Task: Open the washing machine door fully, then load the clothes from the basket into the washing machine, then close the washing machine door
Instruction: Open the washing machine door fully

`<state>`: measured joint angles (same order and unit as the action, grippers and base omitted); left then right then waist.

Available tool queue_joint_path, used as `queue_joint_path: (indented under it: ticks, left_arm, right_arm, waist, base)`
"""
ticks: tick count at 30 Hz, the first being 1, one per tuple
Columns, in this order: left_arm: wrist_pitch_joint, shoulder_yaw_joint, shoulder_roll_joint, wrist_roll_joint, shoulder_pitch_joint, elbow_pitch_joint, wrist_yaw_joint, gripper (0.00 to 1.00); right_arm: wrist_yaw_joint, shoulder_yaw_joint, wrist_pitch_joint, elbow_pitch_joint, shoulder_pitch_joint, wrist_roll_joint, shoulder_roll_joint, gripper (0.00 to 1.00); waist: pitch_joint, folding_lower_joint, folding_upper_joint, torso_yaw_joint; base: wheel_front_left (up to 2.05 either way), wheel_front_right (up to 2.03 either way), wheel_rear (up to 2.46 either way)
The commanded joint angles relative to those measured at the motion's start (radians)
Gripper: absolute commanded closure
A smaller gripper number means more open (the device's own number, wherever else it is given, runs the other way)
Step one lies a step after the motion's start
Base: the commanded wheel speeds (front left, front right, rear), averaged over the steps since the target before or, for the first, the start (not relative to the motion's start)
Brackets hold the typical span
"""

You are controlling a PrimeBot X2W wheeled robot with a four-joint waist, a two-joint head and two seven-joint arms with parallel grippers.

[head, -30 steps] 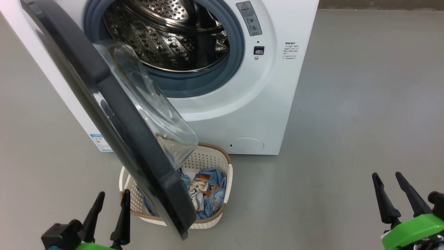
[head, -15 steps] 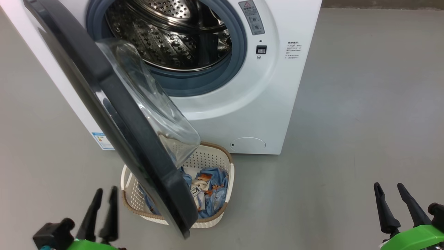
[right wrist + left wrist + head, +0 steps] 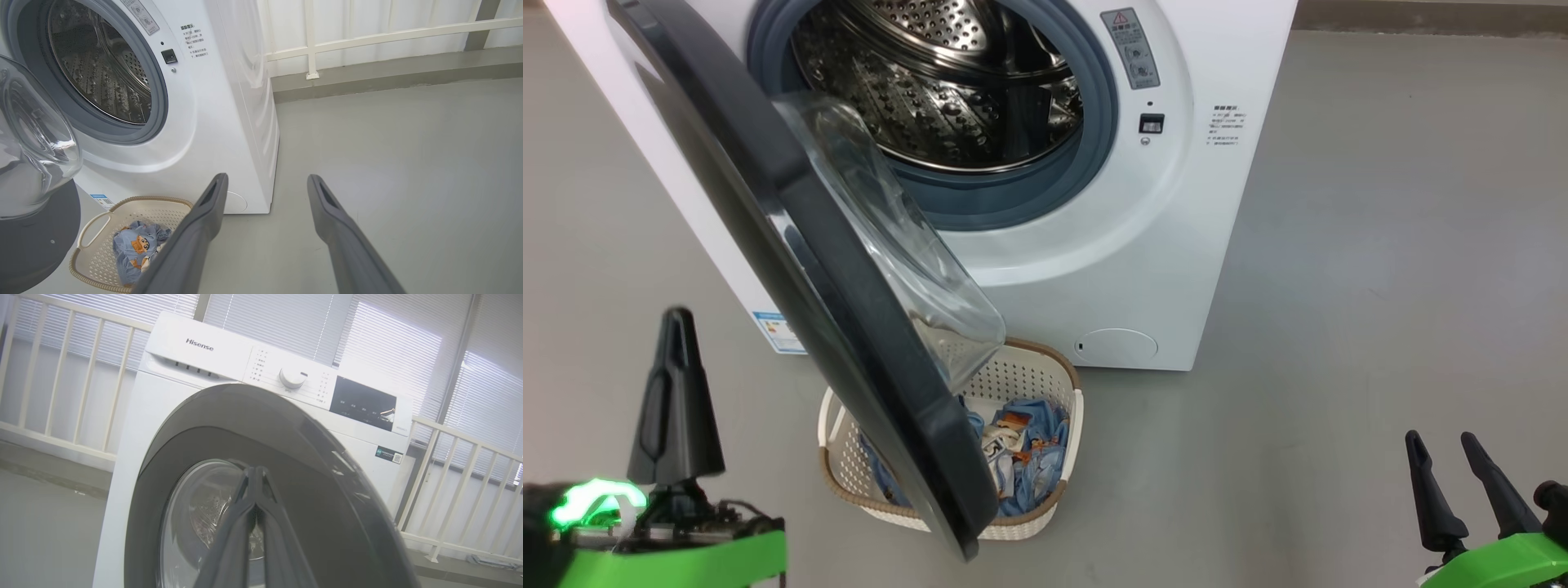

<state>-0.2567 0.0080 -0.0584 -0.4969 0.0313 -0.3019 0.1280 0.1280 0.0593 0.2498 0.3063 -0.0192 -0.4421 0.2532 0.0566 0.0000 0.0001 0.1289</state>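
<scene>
The washing machine door is seen partly open, hinged at the left of the washing machine and swung out so that its black rim is presented almost edge-on in the head view, with the glass bowl bulging toward the bare steel drum. Its lower edge is held above the basket, which is set on the floor just before the machine, and the left part of the basket is covered by it. The clothes are heaped inside the basket, and none are seen in the drum. The left tool is raised on the door's outer side with its fingers pressed together and nothing between them; in the left wrist view it is aimed at the outer face of the door. The right tool is held well above the floor, well to the right, with its fingers spread and empty. The first step is judged unfinished. If the outer face were pushed from this side, the door would likely be swung back toward the opening rather than wider. A narrow closed tip could also be skidded off the glossy rim and driven against the glass. If the door is left as it stands, any reach for the clothes would be obstructed by the overhanging edge, and the light basket could be knocked aside.
</scene>
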Motion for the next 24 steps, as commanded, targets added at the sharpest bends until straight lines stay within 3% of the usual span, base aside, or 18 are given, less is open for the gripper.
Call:
queue_joint_path:
  ticks: [1,5,9,16,20,24]
  left_arm:
    - [-0.005,0.027,-0.007,0.006,0.034,-0.042,0.003,1.0]
    - [-0.005,-0.085,-0.002,0.025,0.013,-0.149,0.003,1.0]
    - [-0.005,-0.264,-0.018,0.048,-0.008,-0.168,0.003,1.0]
    - [0.021,-0.521,-0.024,-0.004,-0.008,-0.025,0.003,1.0]
    - [0.017,-0.577,-0.024,-0.048,0.011,0.098,0.003,1.0]
    - [0.007,-0.561,-0.022,-0.075,0.037,0.213,0.003,1.0]
  right_arm:
    - [0.003,-0.016,0.012,-0.026,0.004,-0.001,0.017,0.0]
    - [0.003,-0.016,0.012,-0.029,0.005,-0.001,0.016,0.0]
    - [0.003,-0.018,0.012,-0.032,0.005,-0.002,0.014,0.0]
    - [0.003,-0.022,0.012,-0.035,0.004,-0.003,0.009,0.0]
    - [0.003,-0.031,0.012,-0.035,0.001,-0.005,0.006,0.0]
    - [0.003,-0.036,0.012,-0.036,0.0,-0.005,0.004,0.0]
  waist:
    - [-0.001,0.0,-0.0001,0.001]
    - [-0.002,0.0,-0.0001,0.001]
    - [-0.001,0.0,-0.0001,-0.001]
    - [0.001,0.0,-0.0001,-0.008]
    - [0.001,0.0,-0.0001,-0.016]
    - [0.001,0.0,-0.0001,-0.023]
  base:
    - [0.0,0.0,0.0]
    - [0.0,0.0,0.0]
    - [0.0,0.0,0.0]
    - [0.0,0.0,0.0]
    - [0.0,0.0,0.0]
    - [0.0,0.0,0.0]
